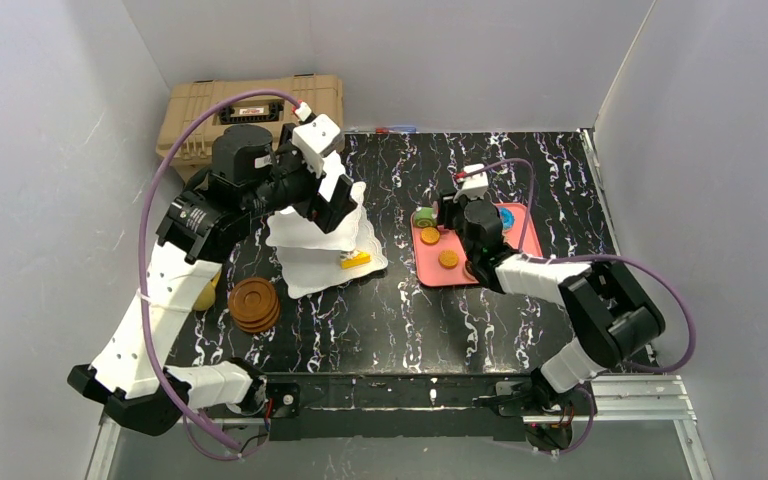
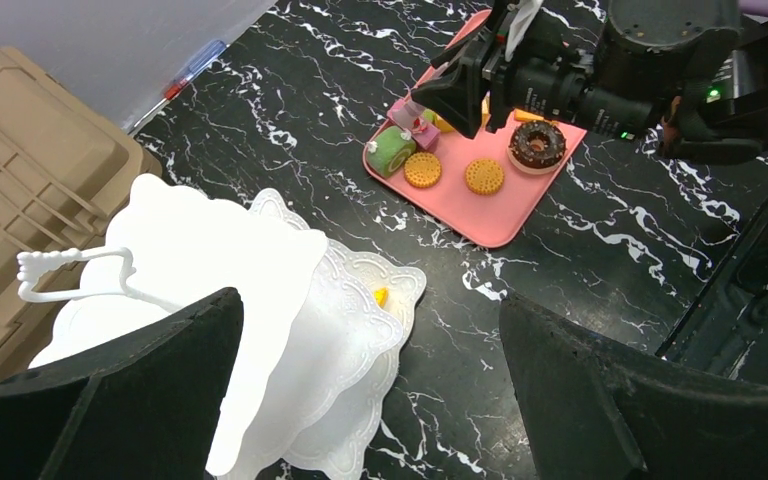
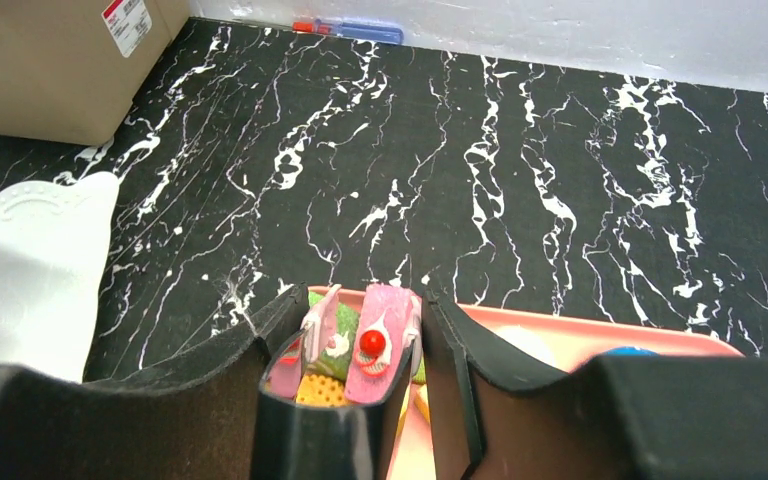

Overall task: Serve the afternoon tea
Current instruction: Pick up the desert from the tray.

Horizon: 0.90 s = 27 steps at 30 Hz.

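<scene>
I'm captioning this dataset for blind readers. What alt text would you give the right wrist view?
The right gripper reaches for a pink toy cake slice topped with a red cherry, at the far edge of the pink tray. Beyond lies the black marbled table, with a white stand plate at left and a tan case behind it.

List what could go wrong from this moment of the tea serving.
1. The pink cake slice with a red cherry that the right gripper reaches for is close against the green roll cake. Lifting may drag the roll off the flat pink tray.
2. The open left gripper hangs over the white three-tier stand. Lowering could tip it, or the arm may block the delivery.
</scene>
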Each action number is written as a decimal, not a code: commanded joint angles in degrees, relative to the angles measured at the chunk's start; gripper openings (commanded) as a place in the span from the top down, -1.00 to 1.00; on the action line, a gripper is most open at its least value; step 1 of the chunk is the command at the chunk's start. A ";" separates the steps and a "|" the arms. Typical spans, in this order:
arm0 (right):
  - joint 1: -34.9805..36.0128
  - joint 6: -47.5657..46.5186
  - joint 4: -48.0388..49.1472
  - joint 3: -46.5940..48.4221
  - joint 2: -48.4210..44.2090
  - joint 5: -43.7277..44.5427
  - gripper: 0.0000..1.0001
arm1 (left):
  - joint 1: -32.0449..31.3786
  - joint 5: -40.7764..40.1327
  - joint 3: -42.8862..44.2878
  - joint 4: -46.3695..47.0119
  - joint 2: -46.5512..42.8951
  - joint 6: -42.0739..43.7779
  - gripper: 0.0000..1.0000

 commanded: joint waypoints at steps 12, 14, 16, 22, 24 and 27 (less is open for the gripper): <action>-0.27 -5.77 10.89 6.71 8.10 4.68 -0.04 | 2.28 2.31 -2.36 0.27 -3.29 0.12 -0.96; -0.30 -5.45 10.82 6.44 8.43 4.12 -0.05 | 2.47 2.50 -2.39 0.29 -3.26 0.00 -0.96; -0.27 -4.68 10.73 6.06 8.83 3.71 -0.04 | 2.57 2.61 -2.52 0.23 -3.29 0.01 -0.96; -0.28 -2.94 11.07 4.43 9.37 4.03 -0.04 | 2.98 2.78 -1.96 0.14 -3.26 0.03 -0.96; -0.29 -2.85 11.01 4.18 9.60 3.89 -0.04 | 3.05 2.92 -1.69 0.22 -3.28 -0.18 -0.96; -0.27 -2.67 10.42 4.32 10.26 3.67 -0.04 | 3.10 3.14 -1.51 0.23 -3.28 -0.36 -0.96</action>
